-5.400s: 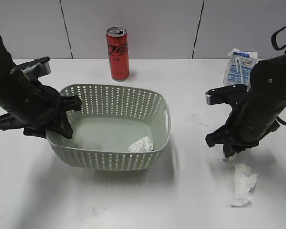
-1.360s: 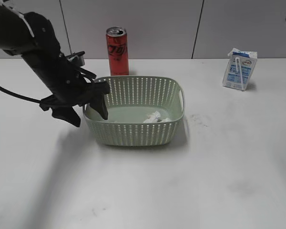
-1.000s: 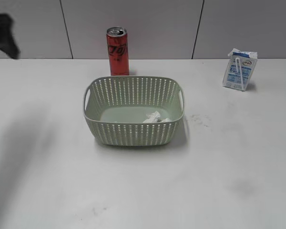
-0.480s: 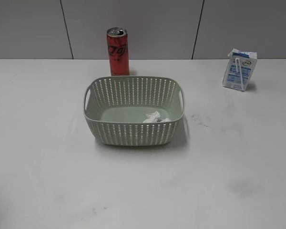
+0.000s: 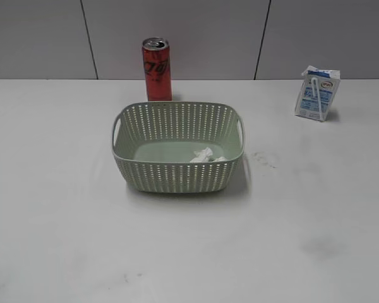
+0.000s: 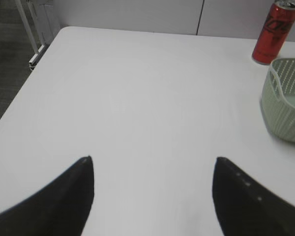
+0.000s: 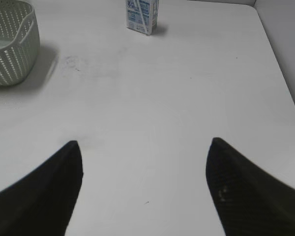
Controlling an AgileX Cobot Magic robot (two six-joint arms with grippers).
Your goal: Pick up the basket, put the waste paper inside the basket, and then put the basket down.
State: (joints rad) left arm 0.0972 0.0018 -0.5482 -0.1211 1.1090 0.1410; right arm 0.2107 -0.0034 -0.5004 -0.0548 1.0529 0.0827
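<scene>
The sage-green slotted basket (image 5: 177, 165) stands on the white table in the middle of the exterior view. White waste paper (image 5: 205, 155) lies inside it at the right. The basket's edge also shows in the left wrist view (image 6: 286, 105) and in the right wrist view (image 7: 12, 44). Neither arm shows in the exterior view. My left gripper (image 6: 152, 160) is open and empty above bare table, left of the basket. My right gripper (image 7: 145, 142) is open and empty above bare table, right of the basket.
A red drink can (image 5: 156, 60) stands behind the basket and shows in the left wrist view (image 6: 275, 30). A blue-and-white milk carton (image 5: 318, 93) stands at the back right, also in the right wrist view (image 7: 141, 14). The table's left edge (image 6: 24, 81) drops off to the floor.
The left arm let go of the basket and drew back out of the exterior view. The basket with the paper has stayed still on the table since.
</scene>
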